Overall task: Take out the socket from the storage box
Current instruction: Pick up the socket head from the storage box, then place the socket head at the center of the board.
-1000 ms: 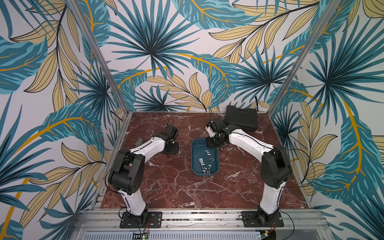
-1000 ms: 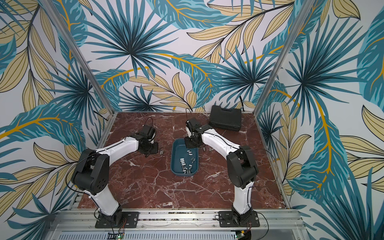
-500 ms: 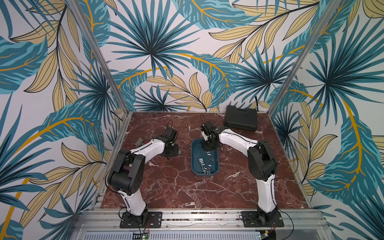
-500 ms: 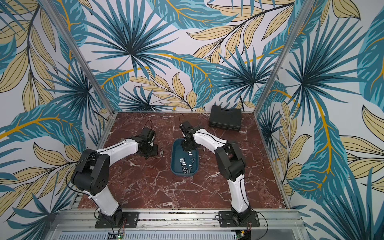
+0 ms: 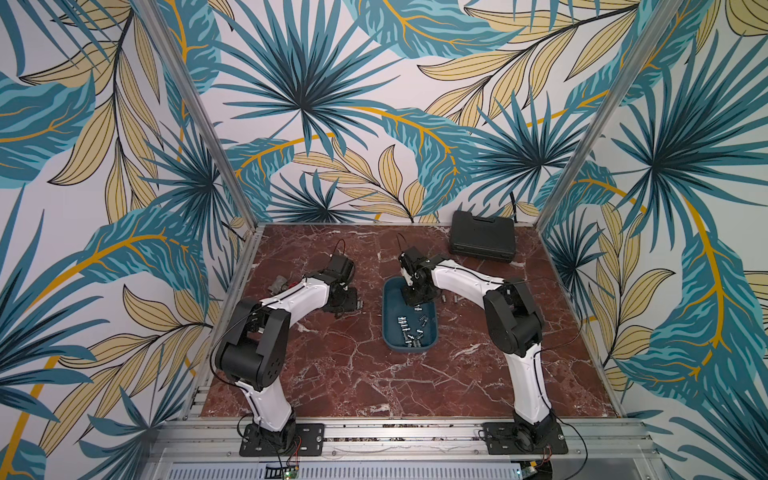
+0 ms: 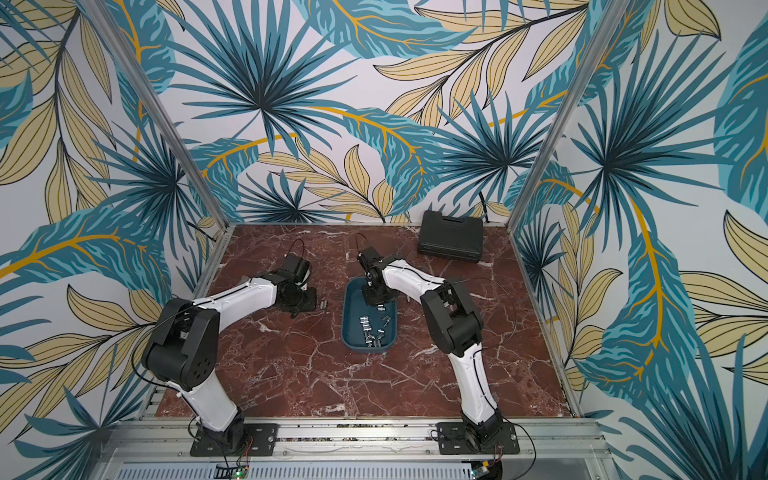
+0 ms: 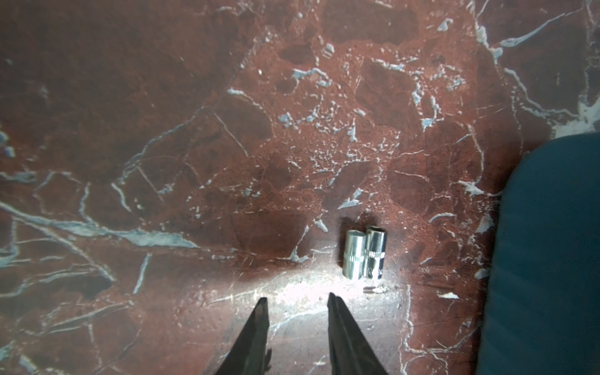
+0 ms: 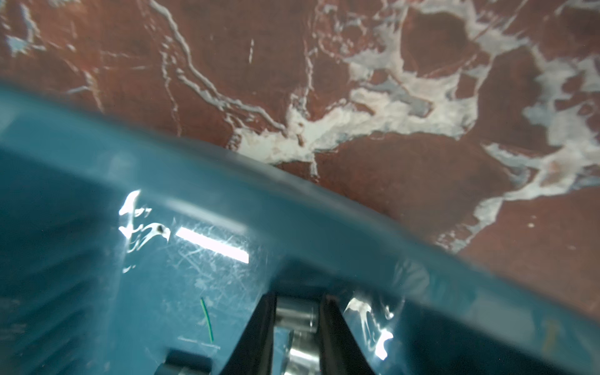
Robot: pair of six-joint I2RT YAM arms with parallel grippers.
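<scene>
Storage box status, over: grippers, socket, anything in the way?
Right gripper shut on socket, low inside storage box. Left gripper open, empty, over table near two sockets. Box wall close; way up looks clear.

Glossy plastic storage box (image 8: 292,201), metal socket (image 8: 295,313)

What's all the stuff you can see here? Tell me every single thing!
table: one, red marble, under everything.
storage box: one, teal-blue, mid-table.
loose sockets: several, silver, inside the storage box.
held socket: one, silver, gripped inside the box.
sockets on the table: two, silver, side by side, left of the box.
small pieces: two, silvery, on the table right of the box; too small to name.
tool case: one, black, closed, far right corner.
left pincer: one, black, open and empty, over the table near the two sockets.
right pincer: one, black, shut on the held socket.
</scene>
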